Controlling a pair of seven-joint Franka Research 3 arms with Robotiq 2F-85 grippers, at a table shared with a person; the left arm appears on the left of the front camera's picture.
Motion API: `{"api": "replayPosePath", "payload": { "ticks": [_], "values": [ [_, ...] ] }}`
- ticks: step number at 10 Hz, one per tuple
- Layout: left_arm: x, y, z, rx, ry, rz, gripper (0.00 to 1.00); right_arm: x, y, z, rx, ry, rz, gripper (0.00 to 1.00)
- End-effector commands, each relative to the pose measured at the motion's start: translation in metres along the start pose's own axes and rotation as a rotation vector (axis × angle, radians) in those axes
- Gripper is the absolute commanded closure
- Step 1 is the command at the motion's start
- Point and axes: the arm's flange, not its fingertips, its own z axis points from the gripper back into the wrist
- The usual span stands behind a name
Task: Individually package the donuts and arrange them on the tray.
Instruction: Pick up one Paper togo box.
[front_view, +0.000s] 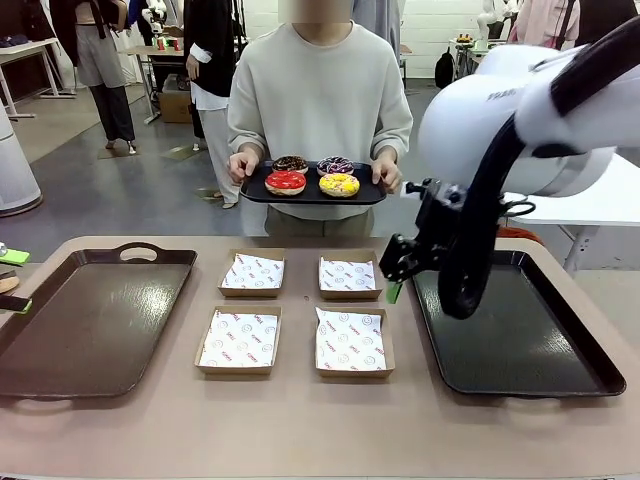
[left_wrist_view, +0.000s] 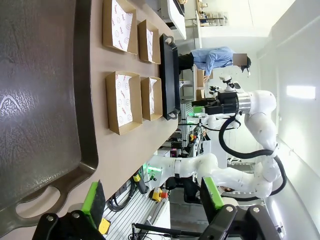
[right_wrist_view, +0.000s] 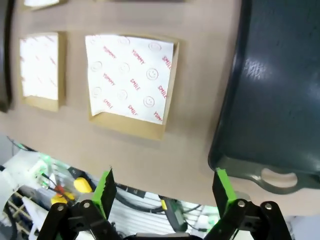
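Donuts: all four rings, glossy red (front_view: 285, 182), yellow (front_view: 339, 184), sprinkled chocolate-brown (front_view: 291, 163) and purple-white iced (front_view: 335, 165), lie flat on a small black oval tray (front_view: 312, 197). A person (front_view: 320, 100) holds that tray past the far edge of the surface, beyond the four paper-lined cardboard boxes (front_view: 347, 275). Right jaws are wide open with nothing in them, hanging between the right-hand boxes and the dark right tray (front_view: 520, 345). I'd say that arm is nearer, closest to the yellow one. Left jaws, also wide and bare, sit way out by the brown left tray (front_view: 90, 320). They're rings, so no long axis to fuss over.
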Motion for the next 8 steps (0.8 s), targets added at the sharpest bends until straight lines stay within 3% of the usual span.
{"api": "replayPosePath", "payload": {
  "ticks": [1, 5, 8],
  "values": [
    [0.000, -0.001, 0.001, -0.007, 0.003, -0.001, 0.00, 0.014, 0.007, -0.011, -0.017, -0.021, -0.039, 0.00],
    [0.000, -0.001, 0.001, -0.007, 0.003, -0.001, 0.00, 0.022, -0.002, -0.068, -0.008, -0.081, -0.121, 0.00],
    [0.000, -0.001, 0.001, -0.007, 0.003, -0.001, 0.00, 0.018, -0.012, -0.085, -0.029, -0.095, -0.127, 0.00]
  ]
}}
